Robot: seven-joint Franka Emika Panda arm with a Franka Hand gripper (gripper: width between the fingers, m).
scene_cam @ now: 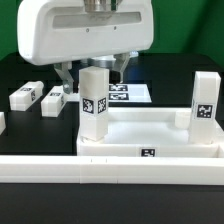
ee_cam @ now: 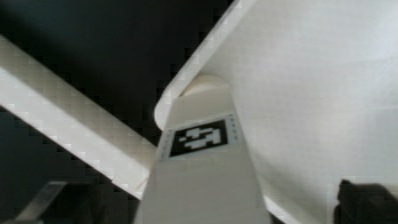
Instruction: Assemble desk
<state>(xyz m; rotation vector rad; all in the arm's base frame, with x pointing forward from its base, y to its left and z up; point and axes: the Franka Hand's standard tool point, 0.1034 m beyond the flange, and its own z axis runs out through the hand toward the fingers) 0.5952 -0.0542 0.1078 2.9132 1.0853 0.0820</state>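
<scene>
The end effector (scene_cam: 92, 70) is open wide. It hangs over a short square white leg (scene_cam: 95, 102) that stands straight up. One dark finger (scene_cam: 65, 73) is on each side of the top of the leg, and neither one touches it. Nothing is being held.

This leg has a black-and-white tag on its side. It stands at a corner of the big white plastic tray-shaped top (scene_cam: 150, 122), the corner on the exterior view's left. In the wrist view, the foot of the leg sits at a round corner socket (ee_cam: 199, 86) of the top. I cannot tell how far down it sits in the socket.

The top lies flat on the black desk (scene_cam: 20, 125). It has a raised edge all the way round and a small tag (scene_cam: 147, 152) on its front edge.

A second white leg (scene_cam: 203, 100) stands straight up at the front corner of the top, on the exterior view's right. It has a tag too.

Two more white legs lie flat on the black desk, well apart from the top, on the exterior view's left. One lying leg (scene_cam: 25, 96) is close beside the other lying leg (scene_cam: 52, 100), but they do not touch.

A long low white rail (scene_cam: 60, 168) runs across the front, just beside the front edge of the top. The marker board (scene_cam: 135, 92) lies flat on the black desk behind the standing leg, under the end effector.
</scene>
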